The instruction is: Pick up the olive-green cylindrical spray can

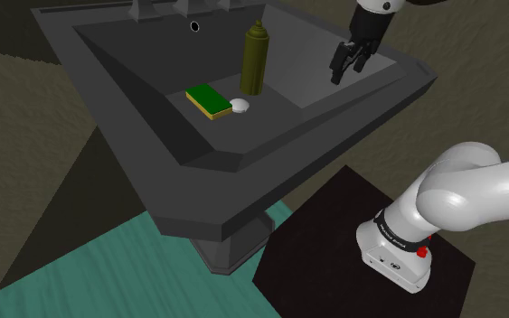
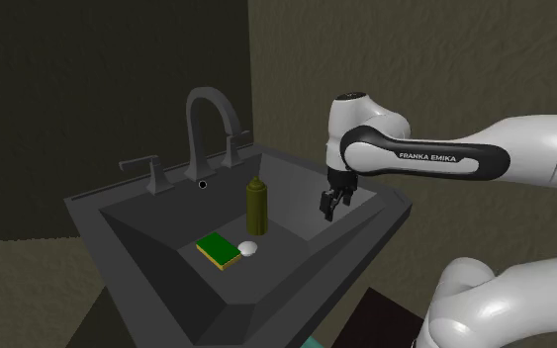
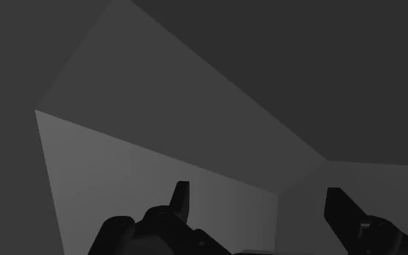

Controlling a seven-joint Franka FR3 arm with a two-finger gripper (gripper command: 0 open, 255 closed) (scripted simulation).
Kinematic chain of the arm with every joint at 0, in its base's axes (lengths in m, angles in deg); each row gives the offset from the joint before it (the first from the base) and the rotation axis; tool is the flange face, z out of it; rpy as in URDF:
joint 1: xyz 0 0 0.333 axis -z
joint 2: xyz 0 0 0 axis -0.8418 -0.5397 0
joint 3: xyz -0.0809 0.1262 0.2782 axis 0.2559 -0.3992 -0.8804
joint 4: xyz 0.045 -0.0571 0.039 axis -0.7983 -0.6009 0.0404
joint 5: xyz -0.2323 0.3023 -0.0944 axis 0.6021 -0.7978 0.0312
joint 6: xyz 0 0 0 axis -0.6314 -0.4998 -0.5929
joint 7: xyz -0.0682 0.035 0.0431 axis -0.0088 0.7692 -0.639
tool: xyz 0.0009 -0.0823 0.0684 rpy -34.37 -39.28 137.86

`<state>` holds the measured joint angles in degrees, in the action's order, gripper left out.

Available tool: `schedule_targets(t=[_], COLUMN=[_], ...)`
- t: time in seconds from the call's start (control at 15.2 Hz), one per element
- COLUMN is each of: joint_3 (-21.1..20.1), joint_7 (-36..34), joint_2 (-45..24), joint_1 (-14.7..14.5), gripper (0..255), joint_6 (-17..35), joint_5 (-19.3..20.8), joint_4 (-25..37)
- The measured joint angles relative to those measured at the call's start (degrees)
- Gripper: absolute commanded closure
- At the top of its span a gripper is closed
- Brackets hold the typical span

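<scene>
While the white arm is hanging over the dark grey angular sink [image 1: 198,190], its all-black two-finger gripper [image 1: 344,72] is hovering at the upper right of the shoulder view, above the basin's sloping side. Its fingers [image 3: 182,197] are standing spread apart, clasping nothing. The olive-green cylindrical spray can [image 1: 254,59] is standing upright inside the basin, at the upper middle of that view and well apart from the gripper. A green rectangular sponge with a yellow underside [image 1: 209,99] and a small white round object [image 1: 240,106] are lying just beside the can's base.
</scene>
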<state>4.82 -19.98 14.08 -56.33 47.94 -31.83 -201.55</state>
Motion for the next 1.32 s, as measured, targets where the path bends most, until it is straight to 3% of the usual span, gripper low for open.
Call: schedule_targets(t=[0.4, 1.32], joint_3=[-1.3, -5.1], joint_7=[-4.5, -19.0], joint_2=[-6.4, -28.9], joint_1=[-0.3, -0.5], gripper=[0, 0], joint_6=[4.2, 13.3], joint_5=[-2.9, -9.4], joint_4=[4.6, 28.2])
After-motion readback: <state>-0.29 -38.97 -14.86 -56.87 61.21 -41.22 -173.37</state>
